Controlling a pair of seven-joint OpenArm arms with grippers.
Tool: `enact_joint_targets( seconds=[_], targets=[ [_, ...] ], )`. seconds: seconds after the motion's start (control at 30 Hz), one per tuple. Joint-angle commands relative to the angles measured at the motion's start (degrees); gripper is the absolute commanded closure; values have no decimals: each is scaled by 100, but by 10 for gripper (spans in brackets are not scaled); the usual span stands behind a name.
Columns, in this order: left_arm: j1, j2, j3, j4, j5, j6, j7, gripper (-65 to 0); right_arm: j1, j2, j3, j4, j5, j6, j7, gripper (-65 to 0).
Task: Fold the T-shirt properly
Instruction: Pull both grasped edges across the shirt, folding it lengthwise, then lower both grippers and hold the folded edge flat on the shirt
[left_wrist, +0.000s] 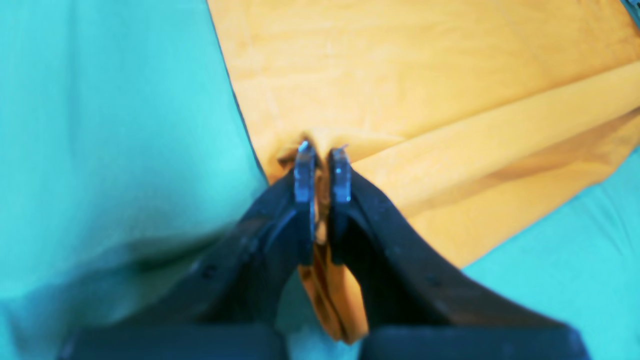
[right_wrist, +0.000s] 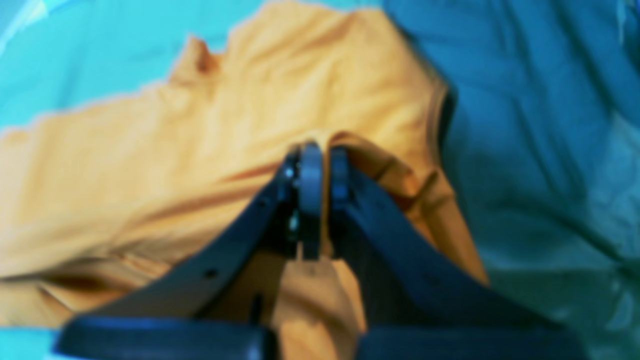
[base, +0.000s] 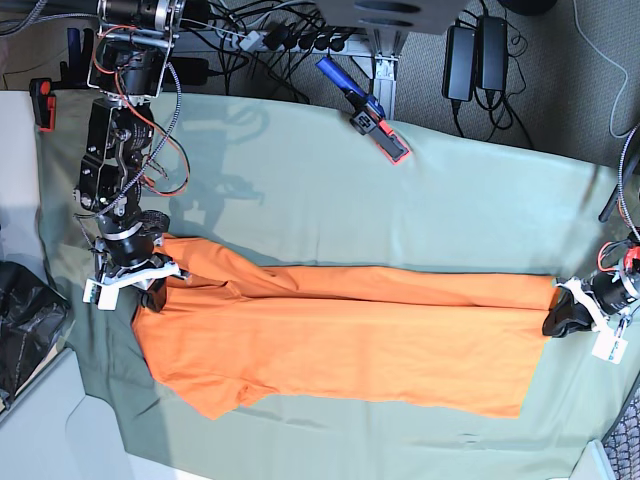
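The orange T-shirt lies stretched across the grey-green table cloth, with a long fold running along its far edge. In the base view my right gripper stands at the shirt's left end, and my left gripper at its right end. Seen from the left wrist, the left gripper is shut on a pinched corner of the T-shirt. The right wrist view shows the right gripper shut on a raised ridge of the T-shirt, with fabric hanging between its fingers.
A blue and red clamp tool lies on the cloth at the back. A black bag sits off the table's left edge. Cables and power bricks lie on the floor behind.
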Motion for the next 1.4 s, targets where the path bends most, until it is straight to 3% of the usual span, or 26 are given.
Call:
enact_joint_targets(
  seconds=[0.0,0.07,0.13,0.17,0.2,0.23,0.33,0.47,0.63,0.8,0.93,1.1,1.37],
  targets=[
    [-127,-127,-33,66,-68,-12,-208,-86,107,72,26,26,-31,446,151,0],
    [-127,-129,-33,66,-68,-12,-249,-242,107,61,26,-87,-37,446,155,-6],
    [-127,-129,-33,66,-72,-12,-247,-370,105,63,26,-153,-28,446,153,-230],
    [-125,-129,-33,66,-74,-12,-247,-396,94,66,26,-157,-28,444,153,-341],
    [-127,-131,-33,66,-76,-12,-245,-398,94,66,26,-157,-26,444,151,-427],
    [-127,-131,-33,66,-92,-12,-238,-398,94,63,26,-157,-24,444,151,-446],
    [-125,-136,-57,66,-216,-12,0,-398,98,66,31,-146,-2,444,149,-445],
    [-70,-144,-481,66,-1005,-12,688,-398,92,66,306,-11,52,444,-118,-445],
    [199,-144,-1342,66,-1582,-12,1075,-398,94,68,1349,59,496,444,-476,-445],
    [579,-125,-1508,66,-1801,-12,1093,-398,37,66,2181,50,820,356,-1172,-445],
    [804,13,-1510,66,-1912,-12,1091,-398,-269,17,2153,42,984,358,-1174,-445],
    [828,310,-1556,66,-2398,-12,1375,-398,-448,-313,2107,35,1054,361,-1130,-445],
    [828,780,-1556,61,-2317,-12,1386,-398,-446,-645,1996,-26,1054,361,-1108,-445]
  ],
)
